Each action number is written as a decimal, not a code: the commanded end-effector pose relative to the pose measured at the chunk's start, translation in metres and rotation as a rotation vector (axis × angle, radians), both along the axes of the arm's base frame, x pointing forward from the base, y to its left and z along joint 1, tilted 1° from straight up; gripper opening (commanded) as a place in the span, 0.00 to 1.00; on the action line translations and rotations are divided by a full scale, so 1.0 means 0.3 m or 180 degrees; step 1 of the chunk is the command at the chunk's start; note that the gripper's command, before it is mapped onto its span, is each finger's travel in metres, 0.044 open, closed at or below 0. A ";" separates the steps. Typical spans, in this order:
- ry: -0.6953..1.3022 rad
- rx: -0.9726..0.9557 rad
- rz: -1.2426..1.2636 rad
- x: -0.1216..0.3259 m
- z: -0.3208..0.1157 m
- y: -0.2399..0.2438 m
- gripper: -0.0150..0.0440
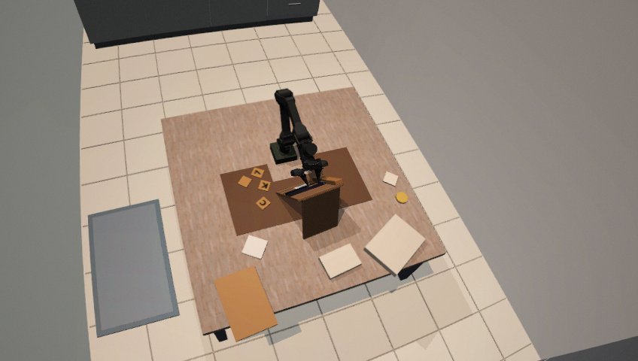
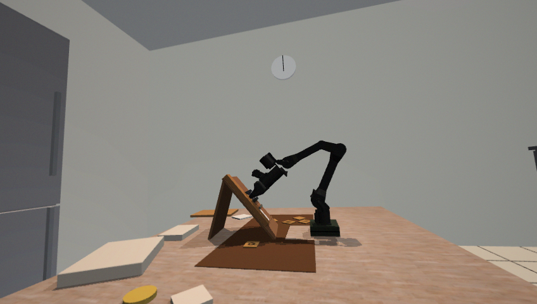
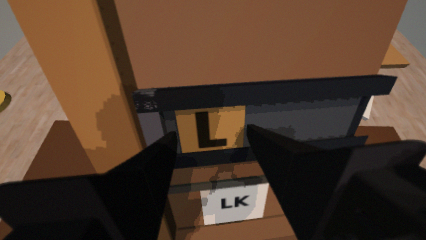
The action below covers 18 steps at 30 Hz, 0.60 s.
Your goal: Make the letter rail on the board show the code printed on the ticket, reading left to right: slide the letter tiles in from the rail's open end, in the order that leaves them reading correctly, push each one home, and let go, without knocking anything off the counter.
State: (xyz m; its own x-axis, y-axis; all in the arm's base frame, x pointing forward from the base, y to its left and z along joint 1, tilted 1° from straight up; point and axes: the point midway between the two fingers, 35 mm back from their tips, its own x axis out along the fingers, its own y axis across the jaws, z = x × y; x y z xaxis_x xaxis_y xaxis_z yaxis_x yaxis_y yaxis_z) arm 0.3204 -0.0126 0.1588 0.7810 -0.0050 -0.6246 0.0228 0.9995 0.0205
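The ticket (image 3: 210,214) on the leaning board (image 3: 250,40) (image 2: 256,215) reads LK. The dark rail (image 3: 300,87) crosses the board above it. An orange L tile (image 3: 235,120) sits upright in the rail, near its left end, with a narrow gap to the left end stop. My gripper (image 3: 212,132) (image 1: 313,183) (image 2: 250,197) is open just wider than this tile, one fingertip at each side; a sliver of gap shows at the right. The rail right of the tile is empty. A K tile (image 1: 264,185) lies on the brown mat (image 1: 241,219), left of the board.
Near the K tile lie three other tiles (image 1: 244,180) (image 1: 257,171) (image 1: 262,203). Another tile (image 2: 251,244) lies on the mat's other side. A yellow disc (image 1: 401,197), pale slabs (image 1: 394,244) (image 1: 340,260), a white square (image 1: 254,247) and an orange panel (image 1: 246,304) lie around.
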 end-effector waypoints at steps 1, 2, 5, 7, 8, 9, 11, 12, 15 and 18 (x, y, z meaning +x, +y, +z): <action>-0.0031 0.0005 -0.0015 -0.010 0.019 -0.001 0.75; -0.0030 0.0005 -0.0015 -0.013 0.023 -0.001 0.75; -0.0030 0.0005 -0.0015 -0.022 0.031 -0.001 0.75; -0.0030 0.0005 -0.0015 -0.024 0.033 -0.001 0.75; -0.0030 0.0005 -0.0015 -0.024 0.033 -0.001 0.75; -0.0030 0.0005 -0.0015 -0.024 0.033 -0.001 0.75; -0.0029 0.0005 -0.0015 -0.026 0.033 -0.001 0.75; -0.0029 0.0005 -0.0015 -0.030 0.033 -0.001 0.75; -0.0029 0.0005 -0.0015 -0.034 0.035 -0.001 0.75; -0.0029 0.0005 -0.0015 -0.038 0.039 0.000 0.75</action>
